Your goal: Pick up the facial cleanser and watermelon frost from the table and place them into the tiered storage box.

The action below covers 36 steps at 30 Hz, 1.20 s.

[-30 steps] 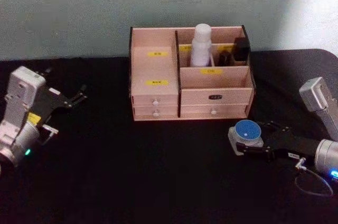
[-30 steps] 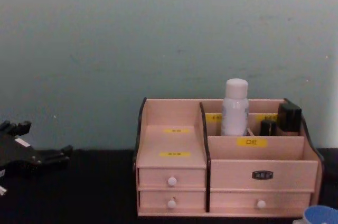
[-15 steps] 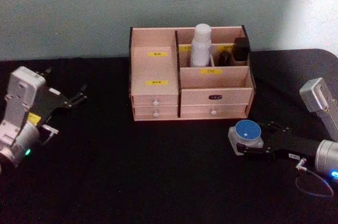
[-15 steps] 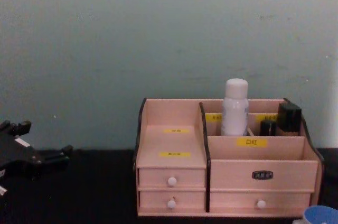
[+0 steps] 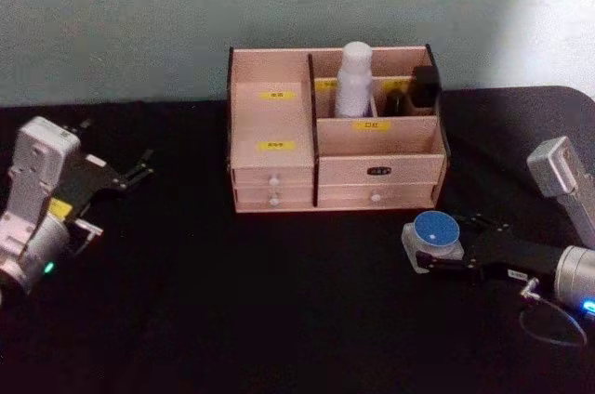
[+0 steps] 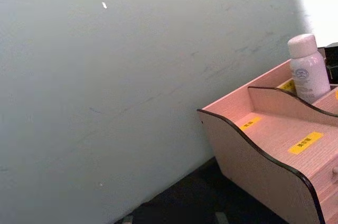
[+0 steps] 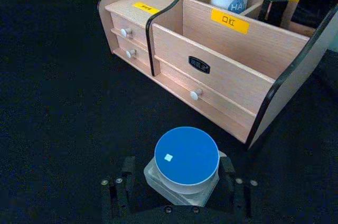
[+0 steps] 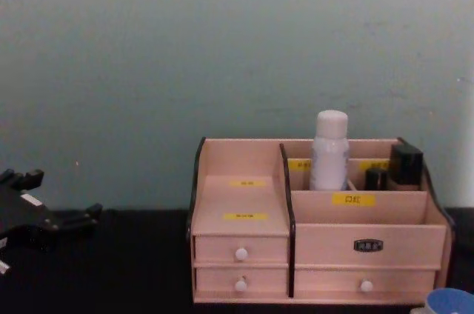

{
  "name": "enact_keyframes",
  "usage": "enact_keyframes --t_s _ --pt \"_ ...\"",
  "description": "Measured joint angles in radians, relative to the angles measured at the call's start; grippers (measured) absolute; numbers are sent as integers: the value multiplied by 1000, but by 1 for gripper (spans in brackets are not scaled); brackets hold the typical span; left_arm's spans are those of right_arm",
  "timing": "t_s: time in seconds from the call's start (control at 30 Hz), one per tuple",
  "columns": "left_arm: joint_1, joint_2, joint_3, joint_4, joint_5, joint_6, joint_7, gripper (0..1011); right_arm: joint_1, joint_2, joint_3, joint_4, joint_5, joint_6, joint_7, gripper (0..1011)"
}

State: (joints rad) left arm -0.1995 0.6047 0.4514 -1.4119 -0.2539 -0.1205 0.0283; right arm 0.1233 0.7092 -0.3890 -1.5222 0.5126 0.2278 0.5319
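Note:
The tiered storage box (image 5: 270, 124) stands at the back middle of the black table, also seen in the chest view (image 8: 244, 255) and the right wrist view (image 7: 222, 65). The facial cleanser (image 5: 353, 78) stands upright in its rear compartment (image 8: 329, 151) (image 6: 309, 73). The watermelon frost (image 5: 435, 236) sits on the table in front of the box's right corner (image 7: 186, 163) (image 8: 450, 301). My right gripper (image 5: 442, 245) (image 7: 177, 174) straddles it, open, one finger on each side close to the jar. My left gripper (image 5: 144, 164) (image 8: 63, 195) hangs open at the far left.
Small black bottles (image 5: 425, 85) occupy the box's back right compartment. The front right compartment and the stepped left shelf hold nothing. A cable loop (image 5: 553, 324) hangs under my right arm. A pale wall stands close behind the box.

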Motion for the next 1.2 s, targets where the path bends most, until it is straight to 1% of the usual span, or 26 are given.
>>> enact_keyframes --t_s 0.17,0.23,0.27,0.3,0.37,0.43,0.5,0.53,0.63,1.2 --pt "0 0 0 0 0 0 0 1001 0 0 0 0 0 0 0 1004" --pt "0 0 0 0 0 0 0 1001 0 0 0 0 0 0 0 969" --pt "0 0 0 0 0 0 0 1001 0 0 0 0 0 0 0 930" --pt "0 0 0 0 0 0 0 1001 0 0 0 0 0 0 0 930" --pt "0 0 0 0 0 0 0 1001 0 0 0 0 0 0 0 886" --pt "0 0 0 0 0 0 0 1001 0 0 0 0 0 0 0 818" --pt "0 0 0 0 0 0 0 1001 0 0 0 0 0 0 0 787" --pt "0 0 0 0 0 0 0 1001 0 0 0 0 0 -1 0 735" --pt "0 0 0 0 0 0 0 1001 0 0 0 0 0 0 0 692" --pt "0 0 0 0 0 0 0 1001 1 1 -2 0 -2 -3 2 689"
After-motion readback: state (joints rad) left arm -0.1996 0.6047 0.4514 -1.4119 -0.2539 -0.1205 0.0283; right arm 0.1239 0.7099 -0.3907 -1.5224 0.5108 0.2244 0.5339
